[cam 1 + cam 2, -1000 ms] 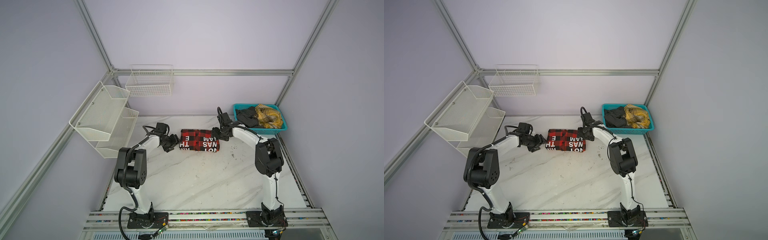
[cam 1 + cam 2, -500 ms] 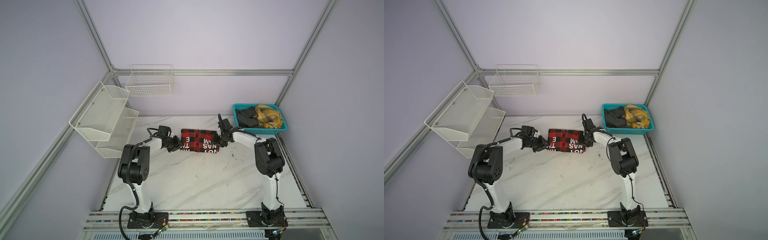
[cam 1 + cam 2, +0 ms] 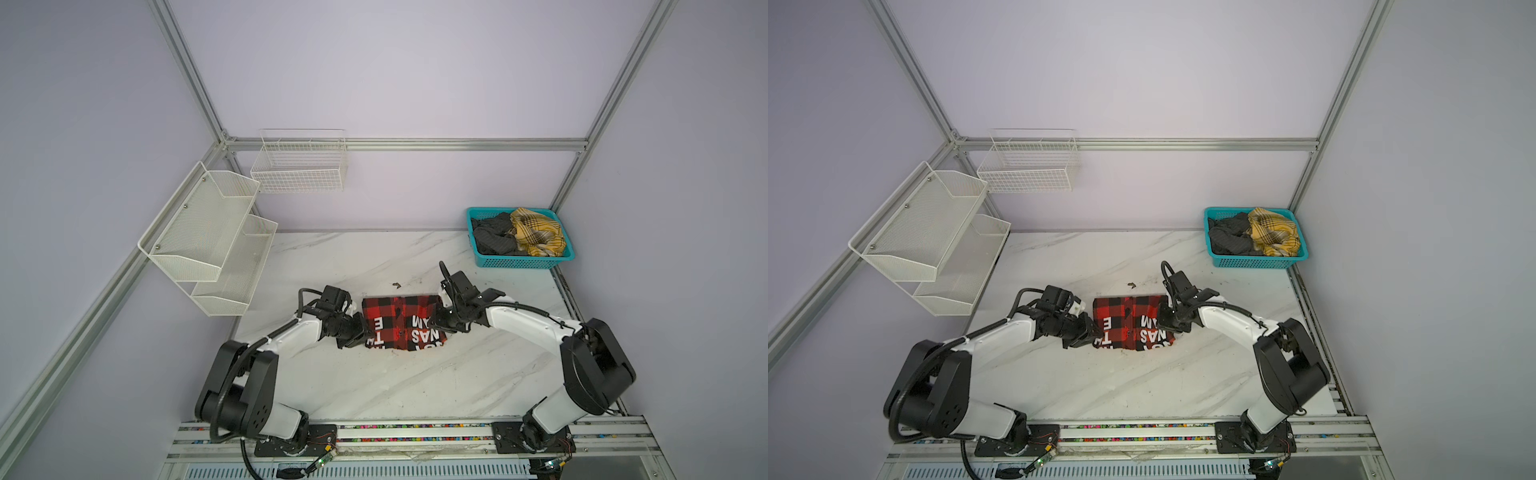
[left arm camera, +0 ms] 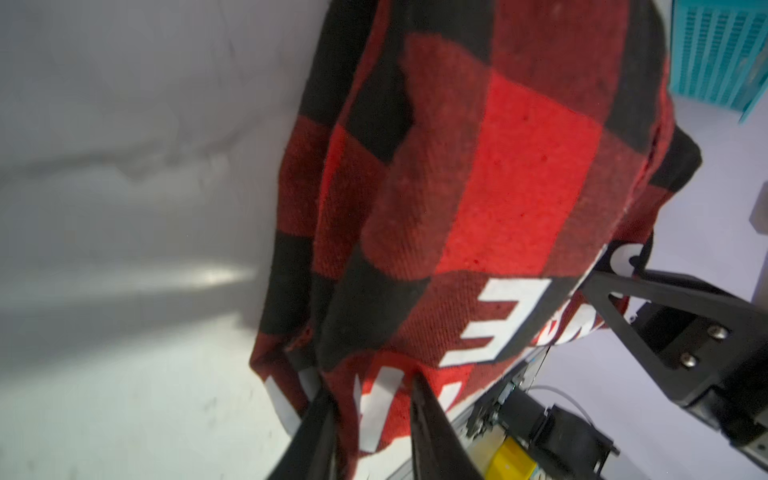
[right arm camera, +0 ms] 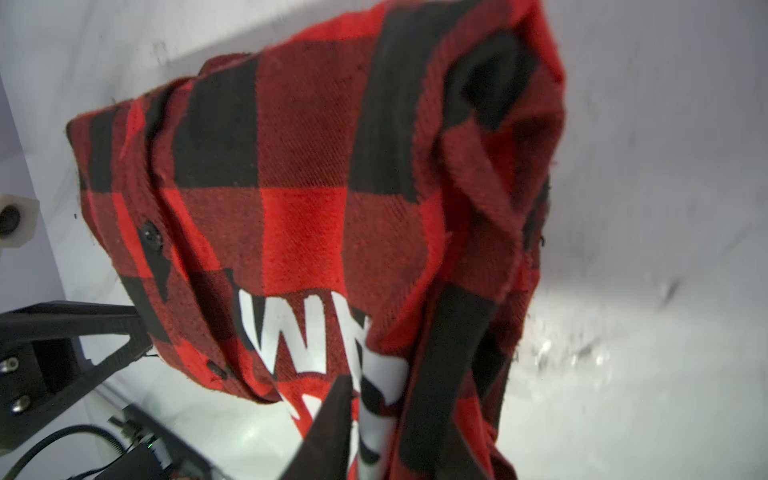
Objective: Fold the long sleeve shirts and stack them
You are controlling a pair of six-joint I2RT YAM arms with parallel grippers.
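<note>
The folded red-and-black check long sleeve shirt (image 3: 401, 322) (image 3: 1129, 322), with white block letters, spans between my two grippers over the middle of the marble table (image 3: 374, 386). My left gripper (image 3: 360, 332) (image 4: 372, 409) is shut on its left end, with cloth bunched between the fingers (image 4: 320, 415). At the shirt's right end, my right gripper (image 3: 434, 322) (image 5: 374, 415) is shut on the cloth. Both of its fingers (image 5: 332, 415) show, with the fabric between them. The shirt's front edge sags between the grips. Each wrist view shows the shirt (image 4: 478, 187) (image 5: 311, 208) close up.
A teal basket (image 3: 523, 259) at the back right holds dark and yellow plaid clothes (image 3: 536, 235). White mesh shelves (image 3: 208, 232) hang on the left wall and a wire basket (image 3: 299, 166) on the back wall. A small dark speck (image 3: 395, 284) lies behind the shirt.
Both grippers stood open beside the shirt's ends, then closed on them. The shirt has since come toward the front of the table, held between them.
</note>
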